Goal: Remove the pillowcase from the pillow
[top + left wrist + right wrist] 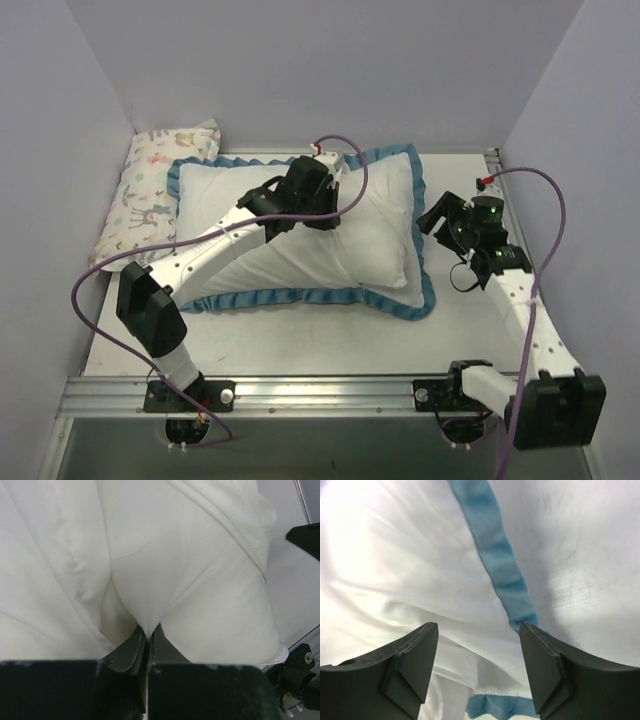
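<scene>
The pillowcase (pixel 330 262) lies in the middle of the table with its plain white reverse up and its blue ruffled trim (pixel 300 298) showing round the edge. It is plump, so the pillow is inside; I cannot tell the pillow's own surface apart. My left gripper (pixel 335 205) is over the back middle of it, shut on a pinch of the white fabric (pixel 145 575) that is pulled up into a peak at the gripper (pixel 149 630). My right gripper (pixel 437 218) hovers open at the case's right edge. Between its spread jaws (pixel 479 630) lie white fabric (pixel 395 580) and blue trim (pixel 502 570).
A smaller pillow with pastel animal prints (pixel 150 195) lies along the left wall, touching the case's left trim. Lilac walls close the back and both sides. A metal rail (pixel 320 392) runs along the near edge by the arm bases.
</scene>
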Controlling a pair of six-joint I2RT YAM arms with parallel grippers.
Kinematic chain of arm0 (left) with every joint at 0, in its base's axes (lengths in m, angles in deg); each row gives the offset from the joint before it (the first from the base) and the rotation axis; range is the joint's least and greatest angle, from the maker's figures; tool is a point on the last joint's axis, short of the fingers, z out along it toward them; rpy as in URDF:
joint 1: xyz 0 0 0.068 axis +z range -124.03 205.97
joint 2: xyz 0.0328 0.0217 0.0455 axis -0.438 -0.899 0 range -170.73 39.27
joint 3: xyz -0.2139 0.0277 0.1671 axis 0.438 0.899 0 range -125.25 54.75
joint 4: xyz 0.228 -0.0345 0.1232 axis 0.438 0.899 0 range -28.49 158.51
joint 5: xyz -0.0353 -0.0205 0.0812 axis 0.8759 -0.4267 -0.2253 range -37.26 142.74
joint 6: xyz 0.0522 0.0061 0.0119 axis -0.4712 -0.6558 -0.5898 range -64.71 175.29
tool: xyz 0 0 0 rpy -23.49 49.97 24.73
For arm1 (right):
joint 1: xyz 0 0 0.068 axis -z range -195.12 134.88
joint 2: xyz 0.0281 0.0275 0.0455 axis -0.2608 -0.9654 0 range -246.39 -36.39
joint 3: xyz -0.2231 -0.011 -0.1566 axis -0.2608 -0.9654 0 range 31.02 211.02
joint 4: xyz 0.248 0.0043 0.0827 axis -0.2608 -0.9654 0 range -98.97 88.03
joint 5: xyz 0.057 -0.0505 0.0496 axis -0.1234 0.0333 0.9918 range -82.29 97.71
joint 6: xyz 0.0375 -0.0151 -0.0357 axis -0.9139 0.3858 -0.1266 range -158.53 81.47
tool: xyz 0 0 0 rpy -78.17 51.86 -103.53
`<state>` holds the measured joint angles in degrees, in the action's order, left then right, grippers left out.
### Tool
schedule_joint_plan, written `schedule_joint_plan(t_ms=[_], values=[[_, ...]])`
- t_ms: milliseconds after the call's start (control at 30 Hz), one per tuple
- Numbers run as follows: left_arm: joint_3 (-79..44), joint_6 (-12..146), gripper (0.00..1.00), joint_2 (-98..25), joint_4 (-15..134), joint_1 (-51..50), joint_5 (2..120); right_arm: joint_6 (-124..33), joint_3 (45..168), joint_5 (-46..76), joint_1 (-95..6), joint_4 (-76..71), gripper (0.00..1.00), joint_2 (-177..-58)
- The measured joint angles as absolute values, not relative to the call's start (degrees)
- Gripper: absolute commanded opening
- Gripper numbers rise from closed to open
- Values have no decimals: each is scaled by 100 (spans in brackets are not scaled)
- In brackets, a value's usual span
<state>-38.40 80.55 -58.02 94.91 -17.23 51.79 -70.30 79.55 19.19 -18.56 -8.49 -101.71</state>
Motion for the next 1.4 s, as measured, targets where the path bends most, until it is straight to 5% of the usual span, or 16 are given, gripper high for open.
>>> schedule_joint_plan(t_ms=[233, 533, 933, 1400], values=[[-3785, 8094, 0, -5805, 9481, -1983, 5103, -6534, 8388, 1777, -2448, -1035, 79, -9277], [-3586, 8171, 0, -5800, 9443, -2367, 4792, -5883, 8919, 1030, -3856, -1188, 78, -10565], [-2496, 8389, 0, -5077, 8945, -2739, 4475, -5902, 9328, -428, -3718, -1514, 22, -11236], [-1199, 8892, 0, -3645, 8591, -3264, 4021, -6470, 10196, 595, -2389, -1805, 21, -12700]])
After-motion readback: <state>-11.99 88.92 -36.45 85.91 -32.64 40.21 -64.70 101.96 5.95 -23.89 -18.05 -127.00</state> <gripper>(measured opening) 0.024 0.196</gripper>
